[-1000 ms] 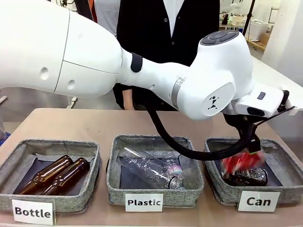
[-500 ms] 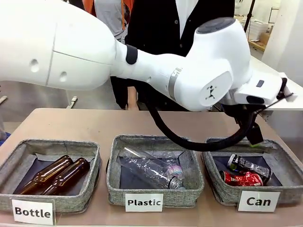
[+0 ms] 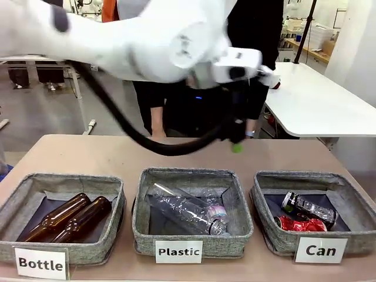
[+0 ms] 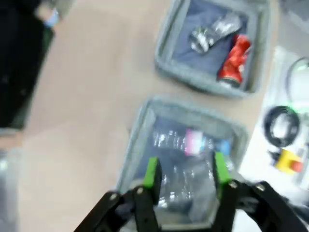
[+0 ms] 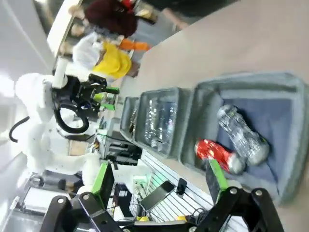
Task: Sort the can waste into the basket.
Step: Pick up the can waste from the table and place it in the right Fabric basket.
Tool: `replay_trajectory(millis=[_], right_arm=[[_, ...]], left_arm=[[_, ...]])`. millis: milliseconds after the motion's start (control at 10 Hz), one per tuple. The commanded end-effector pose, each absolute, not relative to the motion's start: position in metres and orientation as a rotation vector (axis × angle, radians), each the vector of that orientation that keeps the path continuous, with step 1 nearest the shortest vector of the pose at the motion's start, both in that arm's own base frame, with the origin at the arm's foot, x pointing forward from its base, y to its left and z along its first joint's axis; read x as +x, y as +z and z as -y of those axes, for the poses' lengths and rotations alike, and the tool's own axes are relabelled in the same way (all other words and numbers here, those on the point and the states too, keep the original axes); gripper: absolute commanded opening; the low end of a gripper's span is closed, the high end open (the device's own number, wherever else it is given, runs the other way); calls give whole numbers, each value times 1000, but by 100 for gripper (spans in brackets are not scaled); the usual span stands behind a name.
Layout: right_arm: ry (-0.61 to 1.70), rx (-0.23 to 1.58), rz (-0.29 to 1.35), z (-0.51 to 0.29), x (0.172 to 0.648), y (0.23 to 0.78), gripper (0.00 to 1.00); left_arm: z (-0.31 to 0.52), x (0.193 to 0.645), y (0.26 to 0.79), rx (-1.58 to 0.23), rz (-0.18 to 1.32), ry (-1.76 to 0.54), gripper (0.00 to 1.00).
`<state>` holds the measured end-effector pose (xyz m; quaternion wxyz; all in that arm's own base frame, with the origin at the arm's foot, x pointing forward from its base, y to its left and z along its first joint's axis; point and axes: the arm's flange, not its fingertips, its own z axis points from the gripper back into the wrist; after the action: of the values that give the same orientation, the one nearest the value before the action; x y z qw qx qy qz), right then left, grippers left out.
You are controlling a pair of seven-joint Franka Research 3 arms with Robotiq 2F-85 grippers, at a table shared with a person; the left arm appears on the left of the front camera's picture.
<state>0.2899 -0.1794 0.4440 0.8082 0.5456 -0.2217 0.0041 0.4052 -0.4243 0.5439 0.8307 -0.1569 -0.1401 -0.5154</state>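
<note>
Both dented metal cans, red (image 3: 301,224) and black-silver (image 3: 308,206), lay in the grey woven basket (image 3: 355,205) labelled "Can". My left gripper (image 4: 186,174) hung empty, jaws parted; right gripper (image 5: 159,181) spread wide.

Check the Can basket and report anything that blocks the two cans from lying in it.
Nothing visible blocks them. The black and silver can and the red can already lie on the dark base inside the Can basket. The left gripper hangs empty above the Plastic basket.
</note>
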Motion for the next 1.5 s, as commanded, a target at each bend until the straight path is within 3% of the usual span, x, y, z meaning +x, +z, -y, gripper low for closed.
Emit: replay_trajectory(millis=[0, 300, 800, 900, 1000, 1100, 1200, 1300, 1400], right_arm=[[83, 1225, 478, 143, 327, 429, 100], [131, 1367, 434, 75, 361, 423, 100], [99, 1303, 259, -6, 390, 400, 100], [79, 1303, 240, -21, 390, 398, 100], [63, 1293, 250, -27, 394, 395, 100], [126, 1309, 246, -8, 386, 394, 100], [126, 1309, 246, -8, 386, 394, 100], [126, 1309, 246, -8, 386, 394, 100], [126, 1309, 246, -8, 386, 394, 100]], left_arm=[[317, 392, 545, -433, 288, -882, 48], [175, 396, 534, -635, 272, -499, 48], [-6, 381, 476, -1100, 282, 111, 48], [-23, 378, 469, -1118, 249, 158, 48], [-4, 382, 485, -997, 259, 39, 48], [-4, 382, 485, -997, 259, 39, 48], [-29, 377, 472, -1059, 250, 124, 86], [-27, 374, 474, -1066, 212, 126, 100], [-26, 376, 474, -1092, 211, 105, 100]])
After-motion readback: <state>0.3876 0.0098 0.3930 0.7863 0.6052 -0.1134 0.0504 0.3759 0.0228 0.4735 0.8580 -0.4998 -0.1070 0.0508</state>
